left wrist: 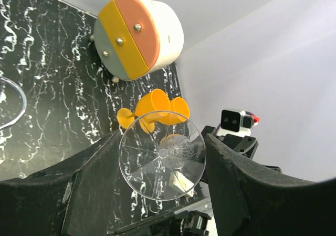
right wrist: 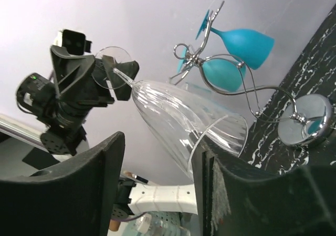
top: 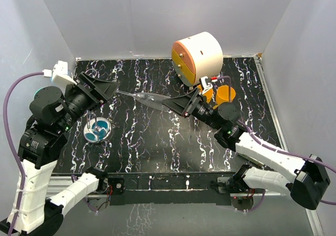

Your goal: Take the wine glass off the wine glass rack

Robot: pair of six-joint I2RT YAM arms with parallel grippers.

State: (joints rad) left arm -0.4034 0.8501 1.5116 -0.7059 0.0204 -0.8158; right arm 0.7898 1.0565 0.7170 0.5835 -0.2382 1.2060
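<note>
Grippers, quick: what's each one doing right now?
Left gripper: closed on the glass, at its foot.
Right gripper: open around the glass's bowl, a gap on one side.

The left gripper [left wrist: 163, 139] holds the wine glass [left wrist: 161, 162] by its foot. The clear disc fills the gap between the two black fingers [left wrist: 94, 186], its rim meeting both, and is seen flat-on with fine radial lines showing through it. Just past the glass, orange cups [left wrist: 157, 105] stand upright on the black marbled table [left wrist: 58, 62], touching one another. Farther off stands the round white cabinet [left wrist: 163, 31], its orange and yellow drawer fronts set with metal knobs. Near the cups, a white camera [left wrist: 231, 120] on the right arm looks back. A thin ring [left wrist: 21, 107] is cut off at the view's edge.
</note>
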